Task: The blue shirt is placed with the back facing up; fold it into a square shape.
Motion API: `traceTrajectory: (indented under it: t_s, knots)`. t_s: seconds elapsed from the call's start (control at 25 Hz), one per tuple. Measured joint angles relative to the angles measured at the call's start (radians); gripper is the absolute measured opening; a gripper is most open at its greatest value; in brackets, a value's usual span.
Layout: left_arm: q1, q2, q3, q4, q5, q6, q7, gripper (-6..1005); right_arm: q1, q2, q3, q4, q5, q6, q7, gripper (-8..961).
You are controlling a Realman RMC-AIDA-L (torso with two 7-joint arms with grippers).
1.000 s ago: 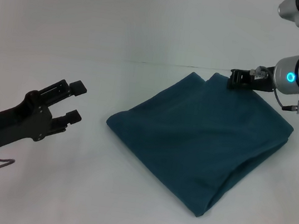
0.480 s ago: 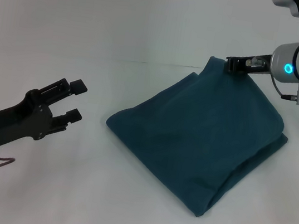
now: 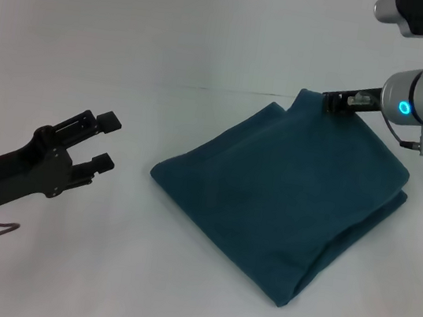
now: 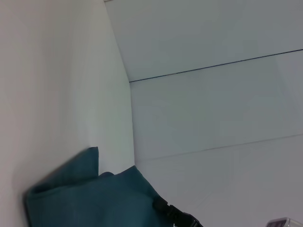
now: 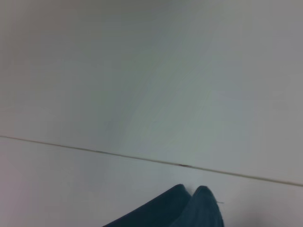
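Since a second ago our right tool (image 3: 333, 102) has lifted the far corner of the blue shirt (image 3: 286, 190) off the tabletop (image 3: 177, 281), peaked a little higher half a second ago, and now sits slightly lower again, with that corner still raised into a small point. Our left tool (image 3: 105, 141) has not shifted; it hangs over the near left part of the tabletop, well apart from the cloth, with its two fingers spread and nothing between them.

We see the right tool clenched on the shirt's far corner, its dark fingers pressed against the cloth edge. Around the shirt we find only bare pale tabletop and a plain pale wall behind it, met along a thin dark seam. Nothing lies between either tool and the cloth.

We see the shirt folded into a rough four-sided bundle right of centre. Its long axis runs from the left corner across to the right corner. A thick folded edge runs along the near left side. From the left wrist view we see the same raised corner (image 4: 90, 158) and the right tool (image 4: 177, 216) at the cloth's edge.
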Motion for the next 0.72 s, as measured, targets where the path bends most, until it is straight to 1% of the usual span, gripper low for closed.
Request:
traceTrajectory:
  t_s: [0.2,0.4,0.48,0.56,0.6,0.72]
  knots:
    - [0.001,-0.001,0.000,0.000,0.000,-0.002,0.000,920,0.006,0.004,0.000,0.033,-0.014,0.044,-0.009,115]
    - [0.005,-0.002,-0.003,0.000,0.000,-0.002,0.001,920,0.031,-0.010,0.000,0.098,-0.020,0.053,-0.020,133]
    - [0.005,-0.002,-0.003,0.000,0.000,-0.002,0.002,920,0.036,-0.018,0.004,0.111,-0.041,0.061,-0.009,140]
    - [0.005,-0.002,-0.003,0.000,0.000,-0.002,0.002,920,0.036,-0.029,0.009,0.114,-0.067,0.067,0.020,183]
    - [0.005,-0.002,-0.003,0.000,0.000,-0.002,0.003,920,0.035,-0.036,0.011,0.114,-0.079,0.068,0.039,205]
    - [0.005,-0.002,-0.003,0.000,0.000,-0.001,0.003,920,0.026,-0.066,0.017,0.114,-0.089,0.055,0.086,270]
